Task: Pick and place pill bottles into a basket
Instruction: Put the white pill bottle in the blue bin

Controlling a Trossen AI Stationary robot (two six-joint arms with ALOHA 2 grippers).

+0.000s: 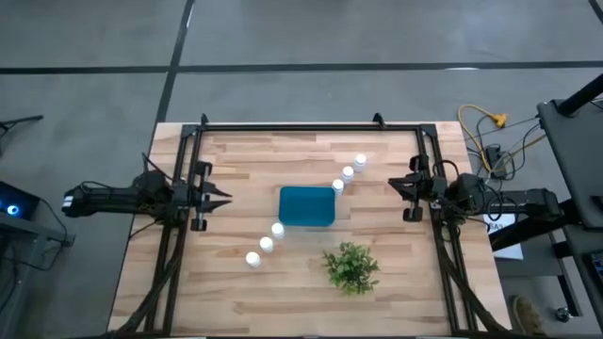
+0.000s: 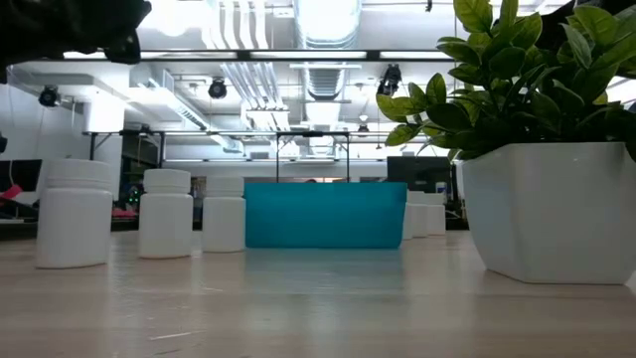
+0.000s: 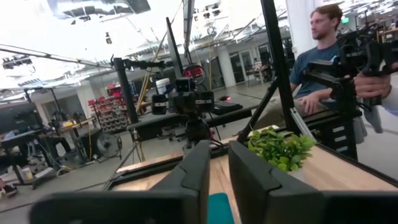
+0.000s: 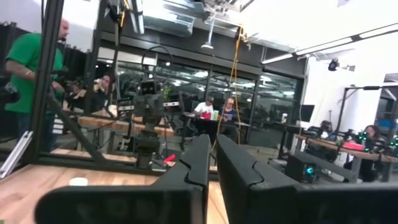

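Basket (image 1: 307,206) sits mid-table, nothing visible in it. Six pill bottles (image 1: 266,245) all on the wood, outside it: three in a diagonal line off its near-left corner, three (image 1: 348,173) off its far-right corner. Plant (image 1: 351,267) stands near the basket's front-right corner, apart from it. Left gripper (image 1: 222,199) parked at the left table edge, fingers (image 3: 189,171) close together, narrow gap, holding nothing. Right gripper (image 1: 397,184) parked at the right edge, same posture, fingers (image 4: 194,163) nearly touching, holding nothing.
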